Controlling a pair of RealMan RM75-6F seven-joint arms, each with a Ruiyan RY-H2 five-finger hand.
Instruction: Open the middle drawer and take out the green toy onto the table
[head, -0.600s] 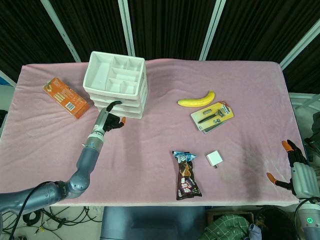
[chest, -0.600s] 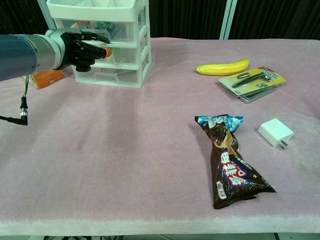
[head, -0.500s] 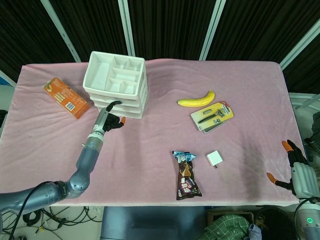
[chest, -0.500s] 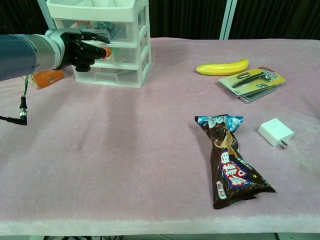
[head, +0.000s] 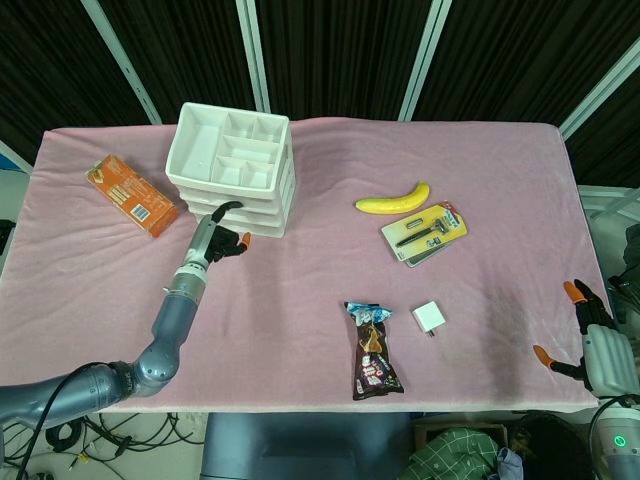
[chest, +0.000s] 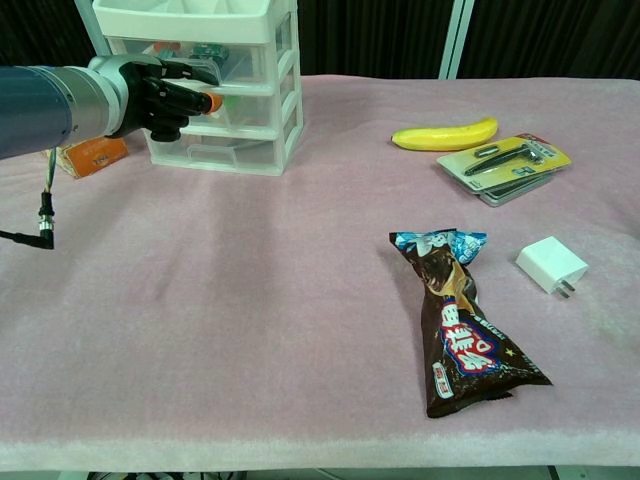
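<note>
**Left hand at the middle drawer, nothing out yet**

The middle drawer (chest: 232, 105) sits in the clear drawer unit (chest: 215, 85) at the upper left of the chest view, and it looks flush with the drawers above and below it, so by my reading it is not yet pulled open. A patch of green shows through its clear front just right of the fingertips; this is probably the green toy (chest: 233, 100), inside the drawer, though it is too small to make out.

The left hand (chest: 165, 98) is at the front of that drawer, fingers curled in toward the handle area with an orange fingertip clear of the plastic. Whether it actually grips the handle I cannot tell from either view.

The right hand (head: 590, 335) rests at the lower right edge of the head view, fingers spread and holding nothing, well apart from the unit.

The task seems to be at its first step: pulling the drawer, lifting the toy and setting it on the pink counter (chest: 250, 290) all remain.

Farther out lie an orange box (head: 132, 194), a banana (chest: 445, 133), a razor pack (chest: 505, 160), a snack wrapper (chest: 455, 320) and a white charger (chest: 551, 265).
</note>
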